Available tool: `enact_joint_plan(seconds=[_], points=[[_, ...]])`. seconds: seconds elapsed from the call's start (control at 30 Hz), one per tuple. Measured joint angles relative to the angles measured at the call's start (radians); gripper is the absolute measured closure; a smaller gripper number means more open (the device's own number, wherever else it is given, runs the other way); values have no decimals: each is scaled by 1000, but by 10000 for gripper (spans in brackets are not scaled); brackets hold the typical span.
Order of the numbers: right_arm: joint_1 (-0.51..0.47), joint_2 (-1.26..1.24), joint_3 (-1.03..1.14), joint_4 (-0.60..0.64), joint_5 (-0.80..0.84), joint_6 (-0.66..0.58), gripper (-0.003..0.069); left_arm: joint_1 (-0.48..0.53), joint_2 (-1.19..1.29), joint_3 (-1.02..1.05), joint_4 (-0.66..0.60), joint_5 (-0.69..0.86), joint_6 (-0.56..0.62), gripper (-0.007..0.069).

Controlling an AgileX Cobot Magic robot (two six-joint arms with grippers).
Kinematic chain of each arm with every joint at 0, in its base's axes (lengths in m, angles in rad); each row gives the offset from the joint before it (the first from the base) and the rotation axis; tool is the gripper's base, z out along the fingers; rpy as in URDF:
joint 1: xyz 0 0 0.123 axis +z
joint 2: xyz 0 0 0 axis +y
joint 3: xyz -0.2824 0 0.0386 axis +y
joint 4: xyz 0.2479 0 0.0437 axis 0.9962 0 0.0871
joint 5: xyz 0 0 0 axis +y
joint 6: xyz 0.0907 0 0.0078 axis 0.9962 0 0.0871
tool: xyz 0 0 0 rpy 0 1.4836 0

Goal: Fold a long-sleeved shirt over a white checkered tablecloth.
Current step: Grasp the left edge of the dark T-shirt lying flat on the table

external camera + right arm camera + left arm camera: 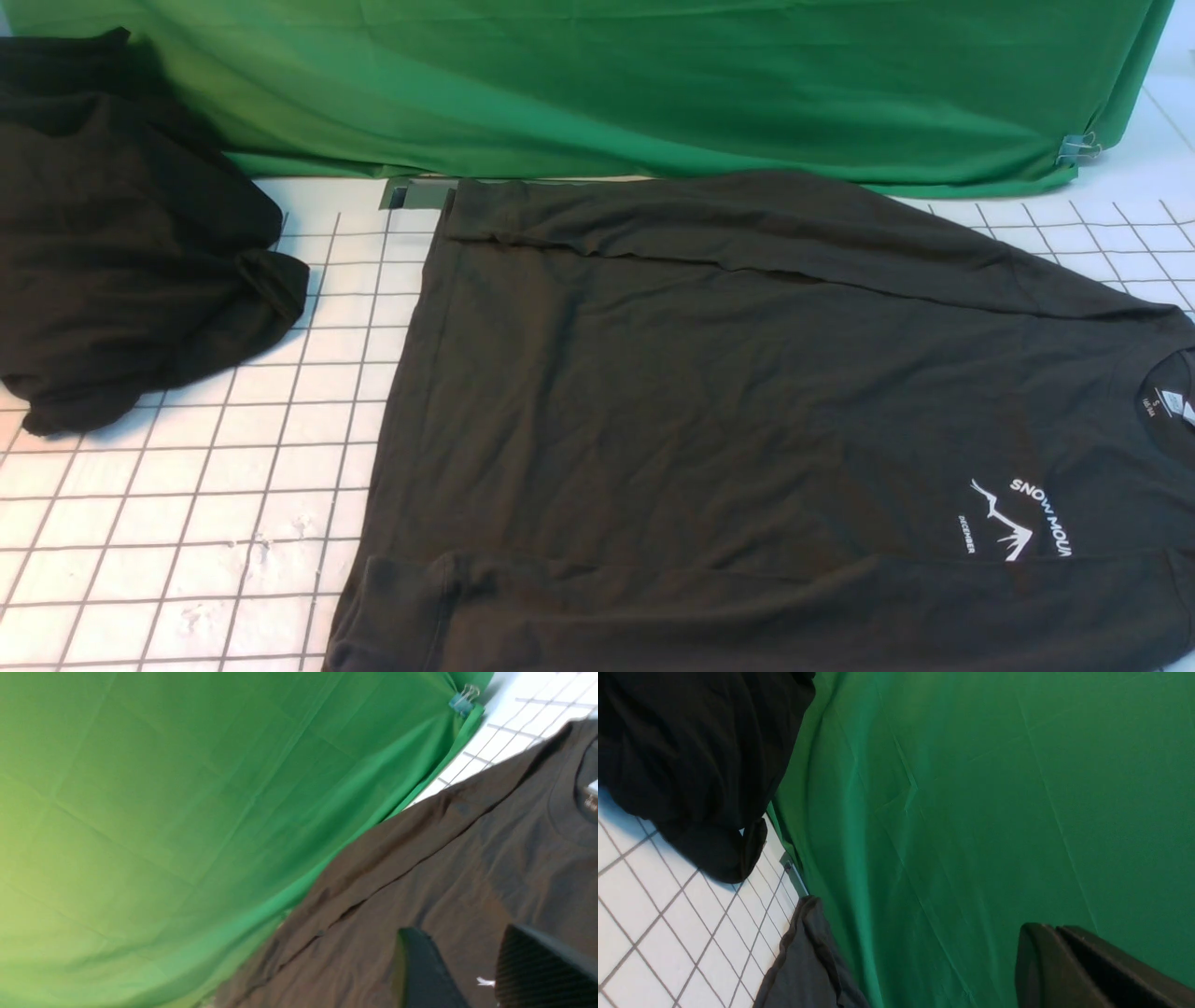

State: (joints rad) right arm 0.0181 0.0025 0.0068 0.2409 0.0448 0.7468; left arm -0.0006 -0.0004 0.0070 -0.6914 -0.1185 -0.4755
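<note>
Broadly, the white checkered tablecloth (187, 485) covers the table. The long-sleeved shirt (709, 401) lies flat on its right part, collar rightward, both sleeves seemingly laid inward along its 2 long edges. It is soft, light cotton, likely to sag and crease, so pinch the hem (411, 373) corners. The right gripper (462, 942) hangs part-open and empty above it; the left gripper (1052, 933) is closed, empty.

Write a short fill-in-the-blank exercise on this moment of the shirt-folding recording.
The long-sleeved shirt lies spread on the checkered tablecloth; its logo is ____.
The backdrop behind it is ____.
The plain black heap lies to the shirt's ____.
The right tool is ____, gripping nothing.
Missing words: white, green, left, open.
</note>
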Motion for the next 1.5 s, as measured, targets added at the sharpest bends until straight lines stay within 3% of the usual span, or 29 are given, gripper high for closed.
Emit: enact_joint_plan(seconds=[0.37,0.47,0.57,0.6,0.73,0.8,0.87,0.9,1.03,1.27,1.5], points=[[0,0,0,6,22,14,436,0,0,0,167,-7,-12,603],[0,0,0,7,35,-5,479,0,0,0,184,-53,-26,603],[1,-1,-59,7,63,-105,590,0,0,-50,265,-92,-39,603],[3,2,-113,7,74,-180,624,0,4,-122,325,-63,-41,603],[8,70,-290,7,153,-362,645,0,108,-340,511,129,-41,603],[9,180,-452,-2,298,-510,651,-1,253,-527,590,366,-4,603],[9,270,-532,-13,409,-587,651,-1,382,-640,608,565,71,603],[9,351,-599,-25,531,-653,651,-1,486,-715,602,733,148,603],[9,560,-698,-31,827,-784,649,-1,848,-899,503,1090,423,603],[9,778,-701,-35,953,-909,637,-42,1279,-959,300,1235,623,603],[9,812,-700,-36,923,-946,613,-226,1438,-964,352,1148,549,583]])
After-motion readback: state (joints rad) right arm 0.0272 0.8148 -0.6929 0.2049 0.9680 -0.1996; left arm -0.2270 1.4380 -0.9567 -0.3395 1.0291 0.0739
